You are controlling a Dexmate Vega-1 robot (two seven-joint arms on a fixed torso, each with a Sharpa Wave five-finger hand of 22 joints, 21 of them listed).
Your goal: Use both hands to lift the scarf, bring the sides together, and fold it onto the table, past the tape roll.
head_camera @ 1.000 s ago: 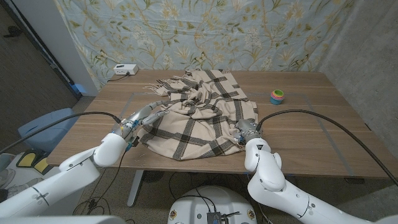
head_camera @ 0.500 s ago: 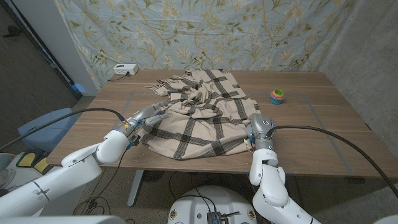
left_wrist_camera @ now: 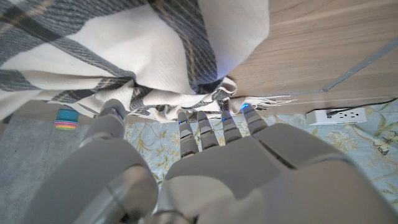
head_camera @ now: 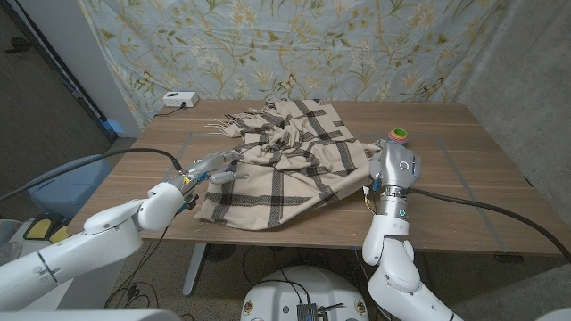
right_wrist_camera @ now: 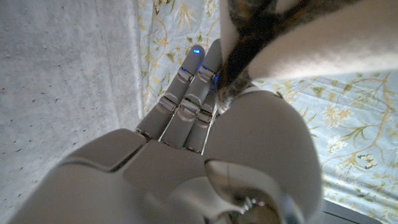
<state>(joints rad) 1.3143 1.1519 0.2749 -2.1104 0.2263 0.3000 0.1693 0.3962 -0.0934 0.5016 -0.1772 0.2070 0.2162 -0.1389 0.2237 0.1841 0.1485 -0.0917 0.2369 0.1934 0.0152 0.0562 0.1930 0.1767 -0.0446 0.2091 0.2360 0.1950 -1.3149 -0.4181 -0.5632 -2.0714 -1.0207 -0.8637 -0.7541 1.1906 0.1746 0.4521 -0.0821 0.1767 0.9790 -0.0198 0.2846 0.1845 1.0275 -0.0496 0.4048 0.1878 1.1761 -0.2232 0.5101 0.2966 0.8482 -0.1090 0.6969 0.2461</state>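
Head view: the plaid scarf [head_camera: 281,160] lies on the wooden table [head_camera: 464,187], left of the tape roll [head_camera: 398,135]. The left hand [head_camera: 211,168] is open at its left edge; the right hand [head_camera: 393,169] lifts its right edge.

Left wrist view: the fingers [left_wrist_camera: 208,127] are open near scarf cloth.

Right wrist view: cloth is caught between thumb and fingers [right_wrist_camera: 193,87].

Scarf [head_camera: 285,160] cream, dark plaid stripes; tape roll [head_camera: 397,135] multicoloured; table [head_camera: 464,178] brown wood.

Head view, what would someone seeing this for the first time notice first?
The beige plaid scarf spread over the middle of the wooden table, its near edge lifted at the right side. The left hand is open at its left edge and the right hand holds its right edge, raised. Behind the right hand sits a small colourful tape roll.
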